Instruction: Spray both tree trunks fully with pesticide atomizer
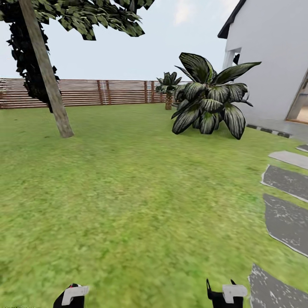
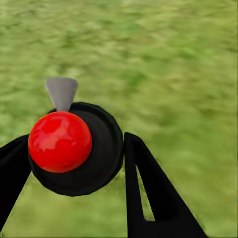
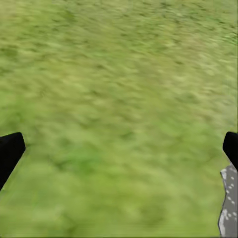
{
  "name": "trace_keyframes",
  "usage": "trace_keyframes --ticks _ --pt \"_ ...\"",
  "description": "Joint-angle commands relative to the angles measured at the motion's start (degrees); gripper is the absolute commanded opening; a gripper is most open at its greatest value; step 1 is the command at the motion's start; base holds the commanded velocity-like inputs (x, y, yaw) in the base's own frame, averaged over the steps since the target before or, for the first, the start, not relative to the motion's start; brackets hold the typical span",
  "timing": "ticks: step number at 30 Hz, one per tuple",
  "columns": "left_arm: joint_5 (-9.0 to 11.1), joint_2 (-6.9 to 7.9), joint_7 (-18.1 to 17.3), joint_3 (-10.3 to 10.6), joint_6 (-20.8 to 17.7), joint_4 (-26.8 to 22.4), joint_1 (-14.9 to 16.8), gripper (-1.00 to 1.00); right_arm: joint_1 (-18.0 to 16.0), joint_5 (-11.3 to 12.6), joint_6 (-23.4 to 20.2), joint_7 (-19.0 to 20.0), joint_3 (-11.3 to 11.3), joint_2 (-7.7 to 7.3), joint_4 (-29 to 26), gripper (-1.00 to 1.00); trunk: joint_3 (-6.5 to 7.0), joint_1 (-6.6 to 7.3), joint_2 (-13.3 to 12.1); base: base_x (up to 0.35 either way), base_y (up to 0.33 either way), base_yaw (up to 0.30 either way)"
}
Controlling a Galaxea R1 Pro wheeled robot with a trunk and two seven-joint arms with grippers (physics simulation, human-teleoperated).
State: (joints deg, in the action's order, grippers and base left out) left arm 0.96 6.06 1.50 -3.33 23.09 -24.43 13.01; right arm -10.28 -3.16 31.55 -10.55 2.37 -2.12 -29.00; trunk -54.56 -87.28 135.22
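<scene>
- In the head view, one tree [image 1: 77, 17] rose from the garden [image 1: 128, 192] lawn well ahead of the robot, its dark mottled crown spreading against the pale sky.
- Its tree trunk [image 1: 45, 68], bare and grey-brown, leaned, with the foot planted in the grass nearer the robot than the wooden fence [image 1: 107, 92] behind it.
- A narrow, near-black tree [image 1: 25, 60] stood just behind that trunk, against the fence.
- Well to the right of the trunk sat a broad-leaved plant [image 1: 209, 100] with striped dark leaves; a short palm [image 1: 168, 87] stood beyond it, near the fence.
- Right of the plant came a white house wall [image 1: 269, 55], and grey paving stones [image 1: 286, 218] ran along the grass edge toward the robot.
- The left gripper [image 2: 74, 158] was clenched around the pesticide atomizer [image 2: 74, 148]: in the left wrist view its black fingers [image 2: 148, 188] flanked a round black body with a glossy red ball on it and a grey cone-shaped nozzle poking out beyond, all held above the grass.
- The right gripper [image 3: 119, 153] was released, its two black fingertips [image 3: 10, 151] far apart with bare grass between them and a corner of paving stone beside one tip.
- Both wrists showed low in the head view, far nearer than the trunk, the right one beside the closest paving stone.
</scene>
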Motion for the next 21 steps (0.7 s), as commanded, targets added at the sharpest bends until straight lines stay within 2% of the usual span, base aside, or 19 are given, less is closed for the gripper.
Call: trace_keyframes --ticks 1,6,21 --pt "0.0 0.01 0.0 0.0 0.0 0.0 0.0 -1.0 0.0 0.0 0.0 0.0 0.0 0.0 0.0 1.0 0.0 0.0 0.0 0.229 0.241 0.278" --pt "0.0 0.07 0.0 0.0 0.0 0.0 0.0 -1.0 0.0 0.0 0.0 0.0 0.0 0.01 0.0 1.0 0.0 0.0 0.0 0.168 0.151 0.278" --pt "-0.2 -0.29 -0.1 0.1 -0.1 0.0 0.0 -1.0 0.0 0.0 0.0 0.0 0.0 0.01 -0.1 1.0 0.0 0.0 0.0 0.009 0.007 0.278"
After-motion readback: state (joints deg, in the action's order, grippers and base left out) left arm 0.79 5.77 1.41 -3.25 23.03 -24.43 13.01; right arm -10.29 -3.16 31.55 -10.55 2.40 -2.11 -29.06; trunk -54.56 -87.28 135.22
